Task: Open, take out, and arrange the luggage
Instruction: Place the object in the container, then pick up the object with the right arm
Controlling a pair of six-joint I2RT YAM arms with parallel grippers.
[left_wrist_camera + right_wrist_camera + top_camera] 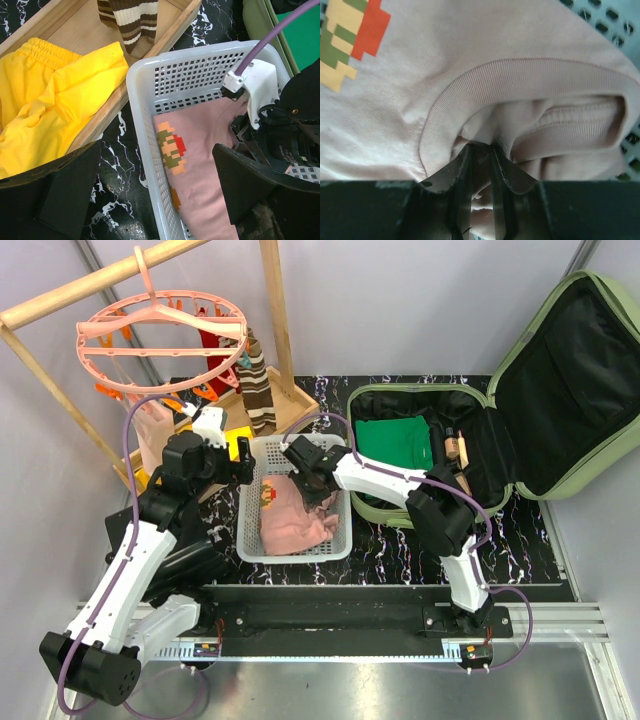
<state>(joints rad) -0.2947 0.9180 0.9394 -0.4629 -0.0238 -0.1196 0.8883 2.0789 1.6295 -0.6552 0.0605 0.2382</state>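
The luggage (560, 390), a light-green hard-shell case, lies open at the back right with its black-lined lid leaning on the wall. A folded green garment (392, 440) lies in its base. A white perforated basket (248, 510) (145, 150) holds a pink shirt (295, 515) (200, 165) (470, 65) with a pixel print. My right gripper (305, 485) (482, 150) reaches down into the basket, its jaws pinched on a fold of the shirt near the ribbed collar. Over the basket's left rim my left gripper (235, 455) (155, 165) hangs wide open, holding nothing.
A wooden tray (90, 30) left of the basket holds a yellow garment (50, 95), and a brown-striped one (132, 20) hangs over the tray. Above it stands a wooden rack (275, 310) with a round pink hanger (160, 340). Small bottles (455, 450) lie in the luggage beside the green garment.
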